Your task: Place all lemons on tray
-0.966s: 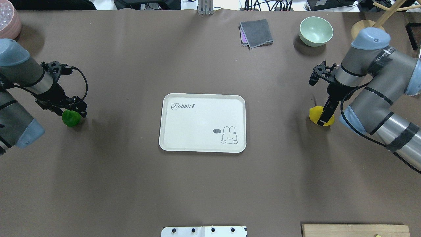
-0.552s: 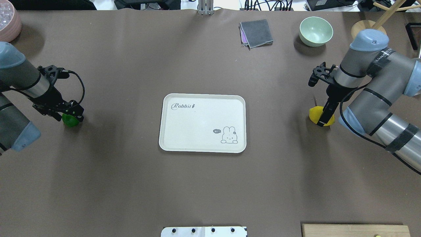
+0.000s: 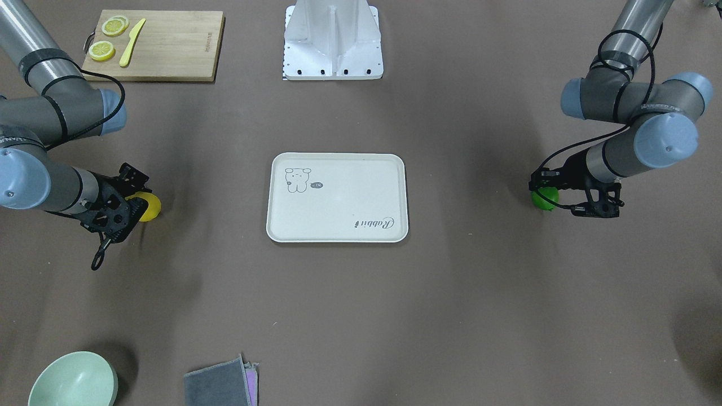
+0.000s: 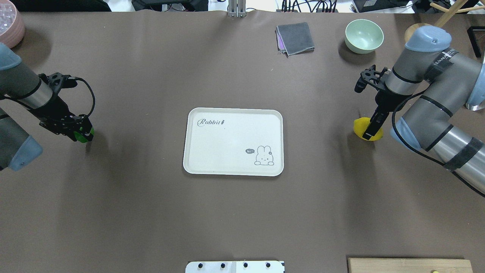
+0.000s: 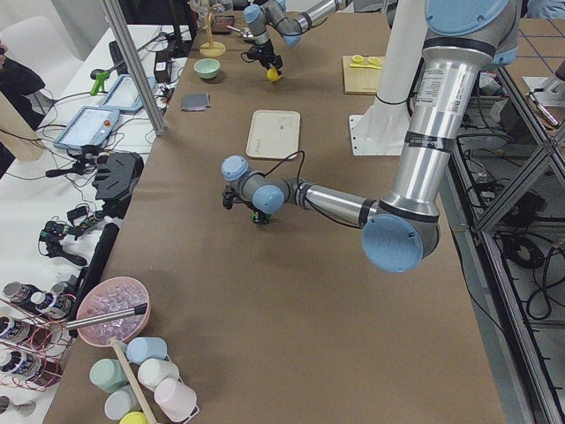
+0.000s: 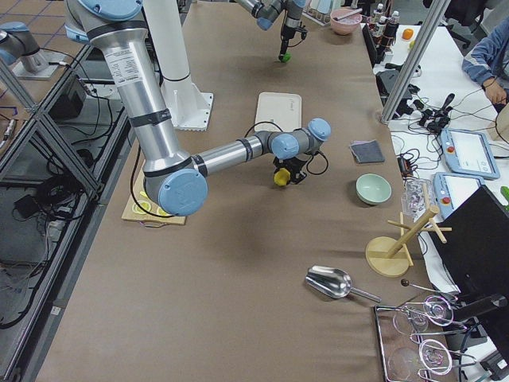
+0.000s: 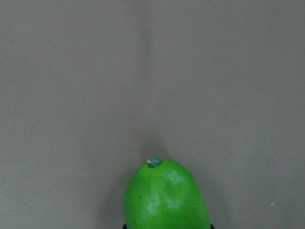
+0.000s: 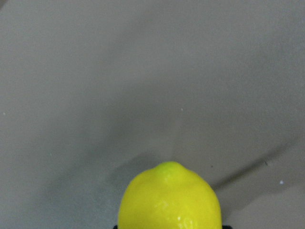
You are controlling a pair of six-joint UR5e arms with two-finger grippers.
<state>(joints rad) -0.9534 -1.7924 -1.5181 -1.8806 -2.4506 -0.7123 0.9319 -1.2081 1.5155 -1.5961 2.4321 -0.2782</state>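
Presently, the brown-covered table (image 4: 151,212) is recorded beneath the left pincer (image 4: 84,133) and the right pincer (image 4: 368,132). The cream-white rectangular tray (image 4: 231,132), marked with a rabbit drawing, is found between the two pincers, well apart from each. The right pincer is seen clamped on the bright yellow oval lemon (image 8: 169,200), held between its fingers. The left pincer is positioned down over the glossy green oval lemon (image 7: 166,200). The fruit sits between its fingers, squeezed by them. Both lemons are noted off the tray, one at each pincer.
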